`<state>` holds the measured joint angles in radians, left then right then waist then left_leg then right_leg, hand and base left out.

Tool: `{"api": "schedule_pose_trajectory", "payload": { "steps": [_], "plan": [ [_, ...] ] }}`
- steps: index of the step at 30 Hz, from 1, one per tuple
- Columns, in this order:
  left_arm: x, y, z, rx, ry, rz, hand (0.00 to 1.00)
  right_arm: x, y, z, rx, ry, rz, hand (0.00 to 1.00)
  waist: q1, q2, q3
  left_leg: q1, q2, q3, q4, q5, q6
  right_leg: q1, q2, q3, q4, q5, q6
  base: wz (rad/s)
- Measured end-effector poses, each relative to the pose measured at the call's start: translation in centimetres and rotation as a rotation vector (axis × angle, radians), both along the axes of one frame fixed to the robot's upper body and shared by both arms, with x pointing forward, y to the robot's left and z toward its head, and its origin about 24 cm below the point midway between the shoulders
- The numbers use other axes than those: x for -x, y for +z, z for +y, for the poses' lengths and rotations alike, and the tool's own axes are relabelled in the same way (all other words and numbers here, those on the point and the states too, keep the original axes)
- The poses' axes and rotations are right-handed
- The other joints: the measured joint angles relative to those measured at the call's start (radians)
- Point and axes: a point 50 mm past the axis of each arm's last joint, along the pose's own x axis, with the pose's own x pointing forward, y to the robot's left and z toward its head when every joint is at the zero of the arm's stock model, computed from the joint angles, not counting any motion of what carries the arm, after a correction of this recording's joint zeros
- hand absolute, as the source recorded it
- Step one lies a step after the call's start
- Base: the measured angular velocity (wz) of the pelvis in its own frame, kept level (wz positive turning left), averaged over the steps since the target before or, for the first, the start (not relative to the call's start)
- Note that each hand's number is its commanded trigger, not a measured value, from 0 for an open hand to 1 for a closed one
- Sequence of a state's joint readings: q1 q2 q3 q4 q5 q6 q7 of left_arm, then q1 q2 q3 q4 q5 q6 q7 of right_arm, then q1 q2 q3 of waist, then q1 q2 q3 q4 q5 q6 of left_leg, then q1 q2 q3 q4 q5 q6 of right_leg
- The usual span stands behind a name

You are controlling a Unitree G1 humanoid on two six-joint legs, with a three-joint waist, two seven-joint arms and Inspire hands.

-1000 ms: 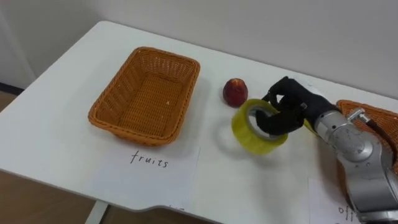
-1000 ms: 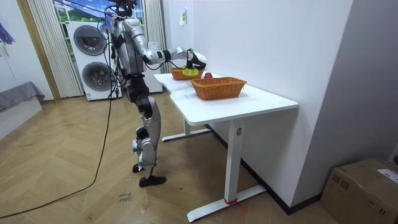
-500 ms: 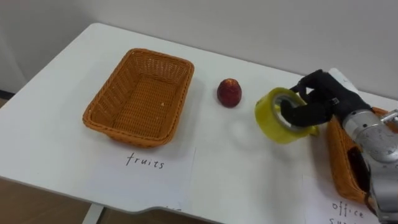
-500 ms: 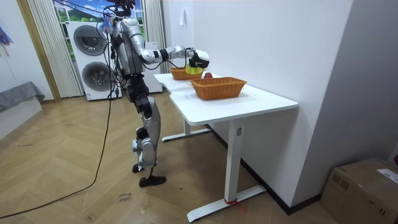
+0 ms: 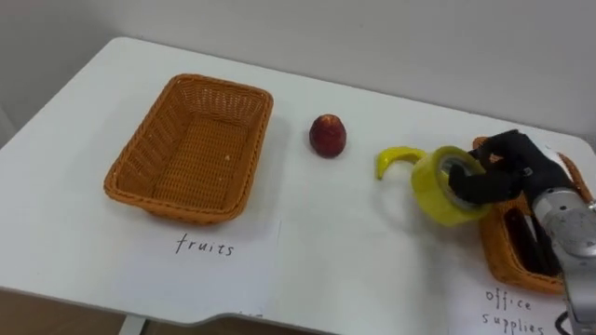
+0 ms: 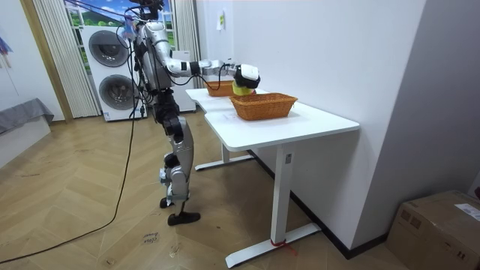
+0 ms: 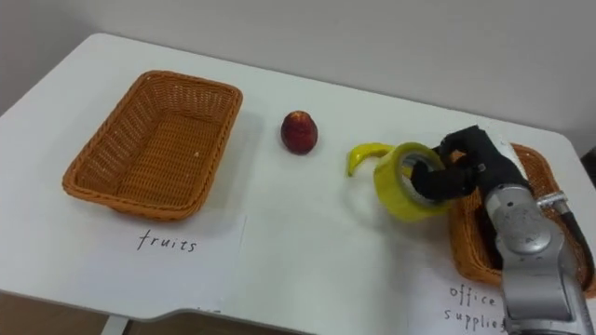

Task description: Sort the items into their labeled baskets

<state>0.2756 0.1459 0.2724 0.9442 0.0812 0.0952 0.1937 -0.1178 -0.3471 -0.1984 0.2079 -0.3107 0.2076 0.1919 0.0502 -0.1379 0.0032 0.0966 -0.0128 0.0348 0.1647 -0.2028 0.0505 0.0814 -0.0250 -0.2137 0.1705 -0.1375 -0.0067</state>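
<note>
- Left eye view: the black-fingered right hand (image 5: 509, 169) is clenched on a thick, glossy yellow roll of adhesive tape (image 5: 443, 193), with its fingers hooked through the roll's pale inner core.
- The roll is tilted with its hole turned toward the hand. It sits just beside the left rim of the brown wicker basket at the table's right edge (image 5: 495, 253). That basket holds dark items too unclear to name.
- A curved yellow banana (image 5: 393, 160) lies on the white table (image 5: 354, 242) just left of the roll, with one end hidden behind it. I cannot tell whether the two touch.
- A round red fruit (image 5: 327, 136) sits further left, apart from the banana. Beyond it, well apart from the roll, is a rectangular brown wicker basket on the table's left (image 5: 182, 207).
- A white sheet of paper with handwriting (image 5: 223, 265) lies in front of the left basket.
- Right eye view: the layout is the same. The roll's broad yellow side wall faces the banana, and the silver forearm reaches over the right basket.
- Room view: the robot stands upright beside the table on the room view's left. Its right arm is stretched over the top and holds the yellow roll clear of the surface, near the wicker baskets.
- Stacked white washing machines (image 6: 112, 67) stand behind the robot.
- A brown cardboard box (image 6: 442, 221) sits on the floor at the lower right.
</note>
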Motion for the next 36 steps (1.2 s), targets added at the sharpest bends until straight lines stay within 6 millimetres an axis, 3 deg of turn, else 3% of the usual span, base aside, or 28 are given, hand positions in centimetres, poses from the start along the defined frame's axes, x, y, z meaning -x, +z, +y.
{"api": "schedule_pose_trajectory", "payload": {
  "steps": [7, 10, 14, 22, 27, 36],
  "plan": [
    [0.1, 0.2, 0.6, -0.014, 0.041, -0.012, 0.00, 0.9, 0.1, -2.7, -0.026, -0.155, -0.051, 1.00, -0.009, 0.002, -0.0013, 0.001, 0.000, -0.001, 0.002, -0.001, 0.001, 0.002, 0.000, 0.004, 0.000, 0.000, 0.000, 0.00],
    [0.3, 0.2, 0.5, -0.012, 0.045, -0.003, 0.00, 1.2, -0.1, -3.2, -0.030, -0.202, -0.062, 1.00, -0.019, 0.004, -0.0048, 0.002, 0.001, 0.006, 0.002, -0.001, 0.001, 0.000, 0.001, 0.013, 0.001, 0.000, 0.001, -0.06],
    [0.4, 0.1, 0.5, -0.011, 0.047, 0.000, 0.00, 2.0, -0.5, -4.0, -0.044, -0.253, -0.059, 1.00, -0.029, 0.018, -0.0154, 0.003, 0.000, 0.009, 0.002, -0.001, 0.001, 0.000, 0.001, 0.017, 0.002, 0.001, 0.002, -0.01],
    [0.7, 0.2, 0.6, -0.034, 0.050, 0.010, 0.00, 2.5, -1.3, -5.1, -0.063, -0.313, -0.040, 1.00, -0.048, 0.016, -0.0134, 0.003, 0.001, 0.017, 0.002, -0.001, 0.001, -0.010, 0.001, 0.019, 0.011, 0.001, 0.002, -0.03],
    [0.5, 0.3, 0.7, -0.048, 0.052, 0.009, 0.00, 2.9, -1.8, -5.9, -0.073, -0.361, -0.027, 1.00, -0.046, 0.007, -0.0057, 0.002, 0.000, 0.021, 0.001, -0.001, 0.002, -0.015, 0.000, 0.020, 0.015, 0.001, 0.002, -0.03],
    [0.4, 0.3, 0.7, -0.048, 0.051, 0.006, 0.00, 3.0, -1.5, -6.2, -0.055, -0.396, -0.052, 1.00, -0.050, 0.004, -0.0045, 0.002, 0.001, 0.021, 0.001, -0.001, 0.002, -0.015, 0.000, 0.020, 0.015, 0.001, 0.002, 0.00]
  ]
}}
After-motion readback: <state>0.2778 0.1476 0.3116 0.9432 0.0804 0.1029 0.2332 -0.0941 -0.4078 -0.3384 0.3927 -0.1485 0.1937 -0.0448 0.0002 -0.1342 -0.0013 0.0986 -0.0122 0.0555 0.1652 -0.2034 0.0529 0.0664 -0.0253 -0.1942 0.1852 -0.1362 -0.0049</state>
